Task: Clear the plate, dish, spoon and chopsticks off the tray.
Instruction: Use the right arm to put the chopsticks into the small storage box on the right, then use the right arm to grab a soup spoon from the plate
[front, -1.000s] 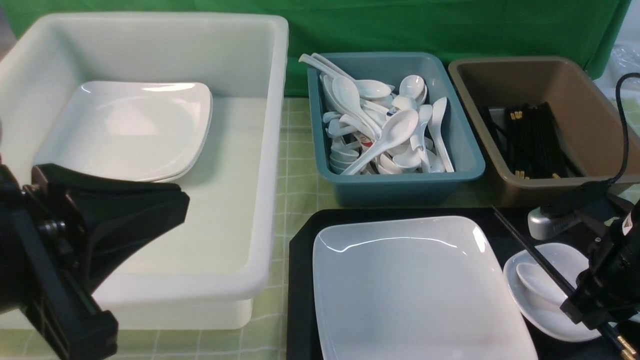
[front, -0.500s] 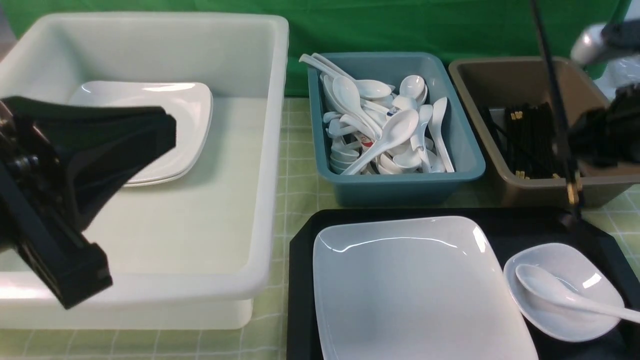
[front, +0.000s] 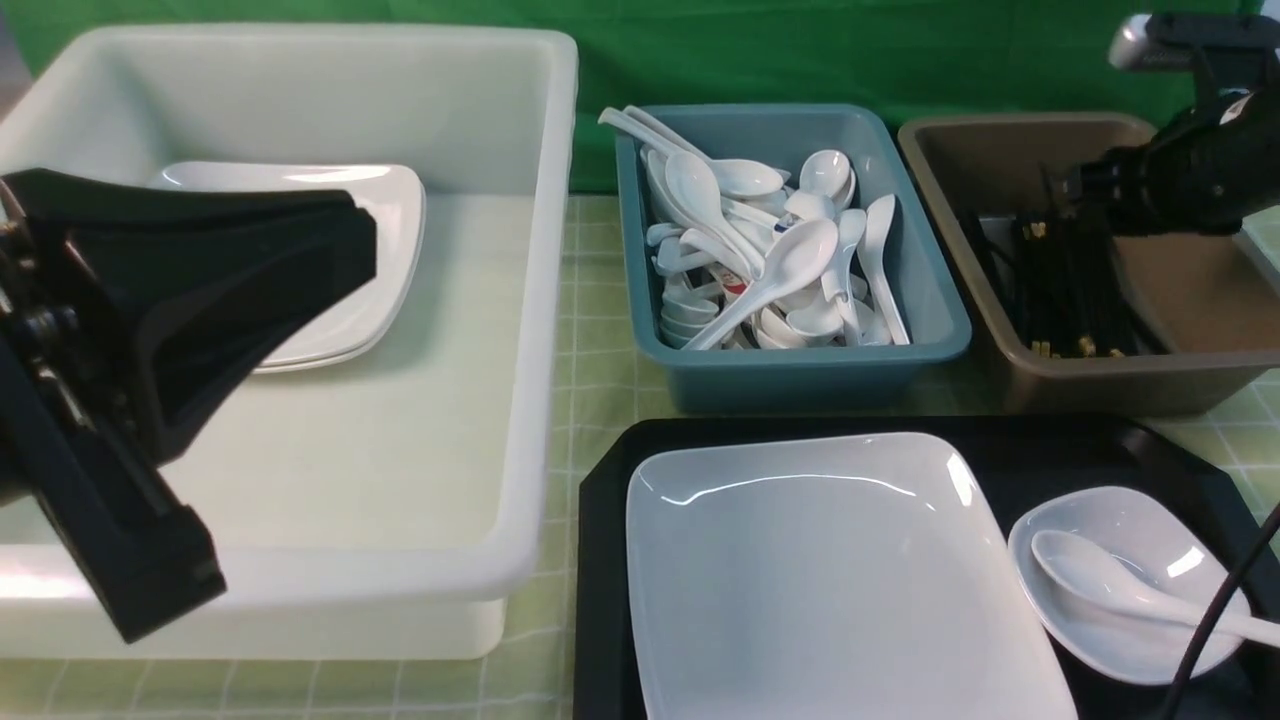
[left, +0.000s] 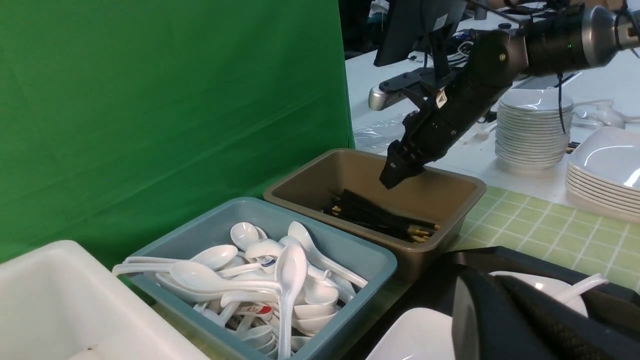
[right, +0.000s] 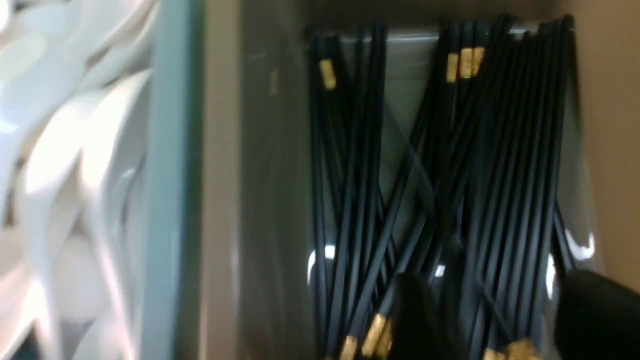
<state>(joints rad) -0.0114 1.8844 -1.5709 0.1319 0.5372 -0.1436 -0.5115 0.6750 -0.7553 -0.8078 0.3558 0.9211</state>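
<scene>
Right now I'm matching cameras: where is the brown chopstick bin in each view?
Front view: brown chopstick bin, upper right, behind the black tray.
Left wrist view: bin mid-frame, below the right pincer.
Right wrist view: bin fills most of the picture.
Shared landmark: the teal spoon bin beside it.

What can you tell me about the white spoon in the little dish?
The spoon is glossy white, perhaps ceramic or hard plastic, with a deep oval bowl and a thick handle. It lies hollow side up in the small white dish on the black tray. Its handle pokes out over the dish's rim toward the robot's right. A black cable crosses in front of the handle. No gripper touches it.
</scene>
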